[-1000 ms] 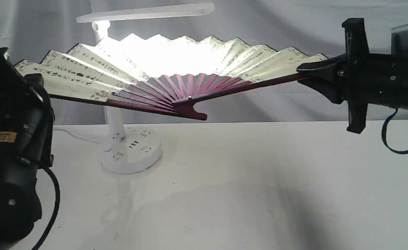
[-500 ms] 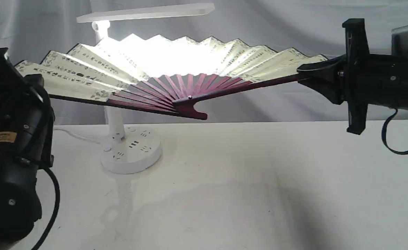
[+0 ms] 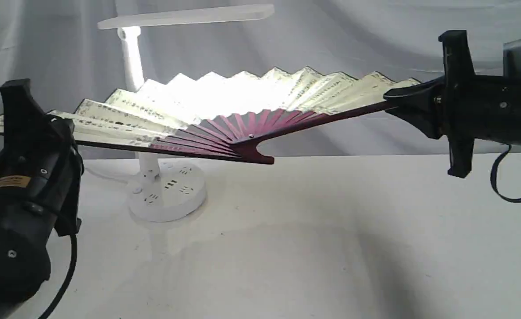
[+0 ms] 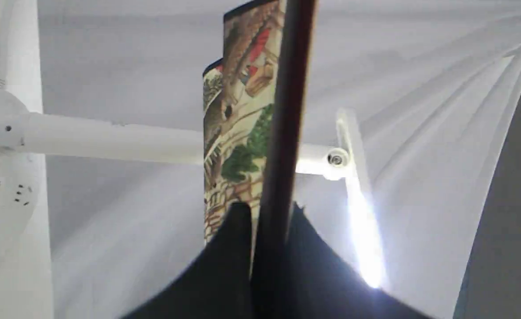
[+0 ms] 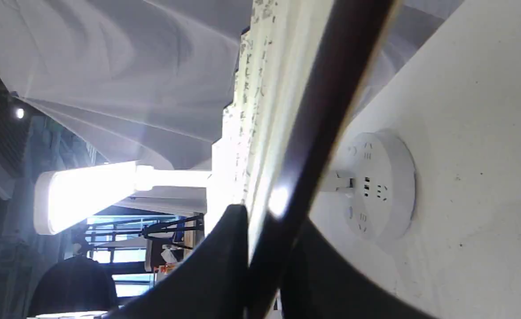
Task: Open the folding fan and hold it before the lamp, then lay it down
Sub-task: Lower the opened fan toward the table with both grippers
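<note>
The folding fan (image 3: 225, 104) is spread wide open in the air in front of the lamp (image 3: 165, 195), its cream pleats glowing where the light comes through. Its maroon ribs meet at a pivot (image 3: 251, 137) well above the table. My left gripper (image 3: 49, 128) is shut on the fan's left outer rib; the left wrist view shows that dark rib (image 4: 282, 146) pinched between the black fingers (image 4: 233, 239). My right gripper (image 3: 391, 104) is shut on the right outer rib (image 5: 313, 133). The lamp's bar head (image 3: 185, 15) sits above the fan.
The lamp's round base with sockets stands on the white table (image 3: 331, 248) at left of centre, its white cable (image 3: 96, 170) running off to the left. Grey cloth (image 3: 331, 35) hangs behind. A dangling dark cable loop (image 3: 511, 177) hangs under my right arm.
Both grippers have lowered with the fan; it now hangs lower and tilted flatter, exposing more of the lamp's stem above it.
</note>
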Robot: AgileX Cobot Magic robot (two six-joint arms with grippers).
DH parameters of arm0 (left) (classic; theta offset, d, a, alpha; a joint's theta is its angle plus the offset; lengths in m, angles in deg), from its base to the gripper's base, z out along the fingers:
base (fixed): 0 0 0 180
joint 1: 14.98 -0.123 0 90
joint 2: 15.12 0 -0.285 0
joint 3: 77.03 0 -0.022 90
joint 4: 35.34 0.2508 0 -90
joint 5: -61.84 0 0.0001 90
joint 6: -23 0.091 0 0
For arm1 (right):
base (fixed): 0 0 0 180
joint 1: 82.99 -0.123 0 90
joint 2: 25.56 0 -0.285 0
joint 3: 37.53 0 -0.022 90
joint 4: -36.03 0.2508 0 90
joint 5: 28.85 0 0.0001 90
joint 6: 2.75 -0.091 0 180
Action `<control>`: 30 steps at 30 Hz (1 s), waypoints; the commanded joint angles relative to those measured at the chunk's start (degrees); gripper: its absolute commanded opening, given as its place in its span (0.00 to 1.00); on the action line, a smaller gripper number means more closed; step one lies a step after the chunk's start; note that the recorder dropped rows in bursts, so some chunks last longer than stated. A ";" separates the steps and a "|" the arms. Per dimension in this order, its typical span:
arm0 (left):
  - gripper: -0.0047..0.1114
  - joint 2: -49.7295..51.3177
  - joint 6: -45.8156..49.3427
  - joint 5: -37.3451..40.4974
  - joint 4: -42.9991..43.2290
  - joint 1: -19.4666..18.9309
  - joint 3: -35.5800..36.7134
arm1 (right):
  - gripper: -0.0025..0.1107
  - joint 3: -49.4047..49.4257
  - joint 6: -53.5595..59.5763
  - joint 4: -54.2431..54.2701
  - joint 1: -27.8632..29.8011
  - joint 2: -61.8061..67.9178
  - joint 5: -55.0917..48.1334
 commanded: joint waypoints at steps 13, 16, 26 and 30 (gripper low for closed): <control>0.04 11.58 -10.92 -2.09 1.72 6.00 -0.15 | 0.02 11.83 8.67 -1.62 11.30 -0.20 1.53; 0.04 14.74 -16.52 -2.73 6.76 6.26 -0.27 | 0.02 12.92 10.72 -1.62 13.42 -0.20 1.53; 0.04 23.40 -17.66 -1.21 15.69 6.26 -9.84 | 0.02 15.68 13.72 -2.23 19.81 -0.07 1.78; 0.04 26.34 -17.55 -0.07 17.89 6.70 -12.82 | 0.02 16.07 13.99 -3.70 21.53 -0.07 2.05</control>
